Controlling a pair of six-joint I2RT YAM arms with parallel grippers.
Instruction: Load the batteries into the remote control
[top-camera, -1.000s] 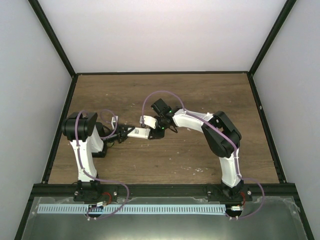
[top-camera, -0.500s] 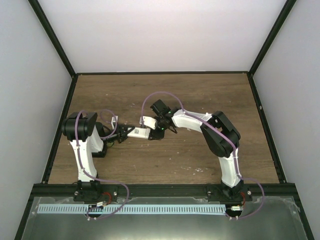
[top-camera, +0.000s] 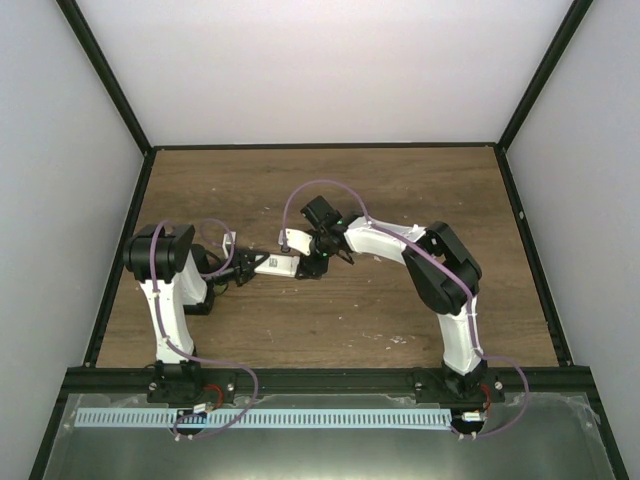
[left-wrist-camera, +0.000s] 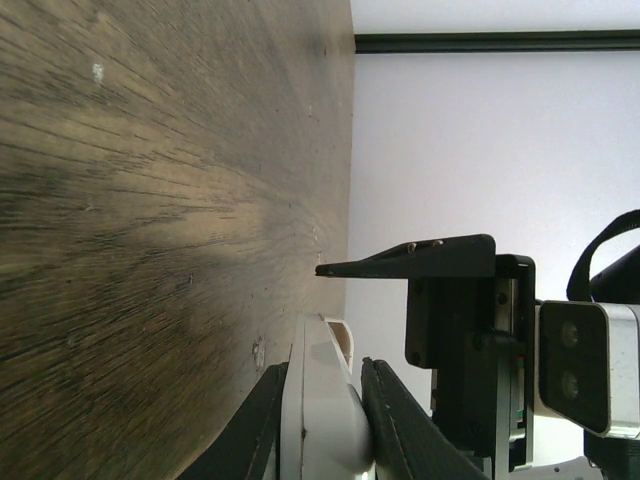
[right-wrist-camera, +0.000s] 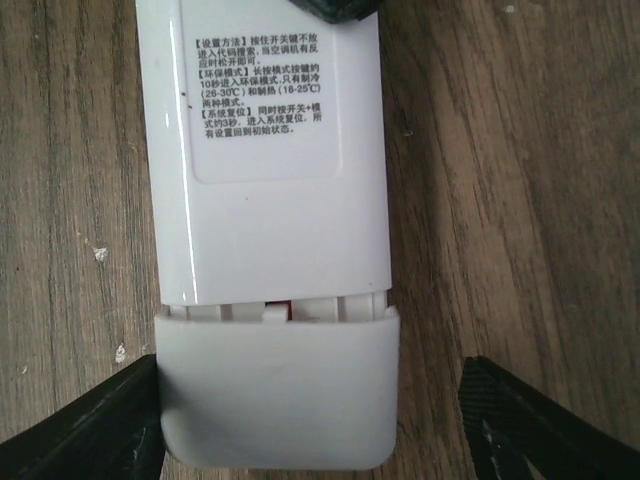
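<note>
Your left gripper (left-wrist-camera: 322, 385) clamps the remote control (right-wrist-camera: 270, 150); your right gripper (right-wrist-camera: 308, 395) is released, spread wide astride the white cover (right-wrist-camera: 275, 425) at its end.

Remote control (right-wrist-camera: 270, 220): white plastic, smooth, slight gloss. Its back label (right-wrist-camera: 262, 100): matt printed sticker. Battery cover (right-wrist-camera: 278, 400): white plastic, duller. Table (right-wrist-camera: 480, 200): brown wood grain, matt, streaky, pale chips. My right gripper (right-wrist-camera: 310, 410) fingers (right-wrist-camera: 85, 430): black matt plastic.

Top wide; both wrists close on remote control (right-wrist-camera: 270, 200)
</note>
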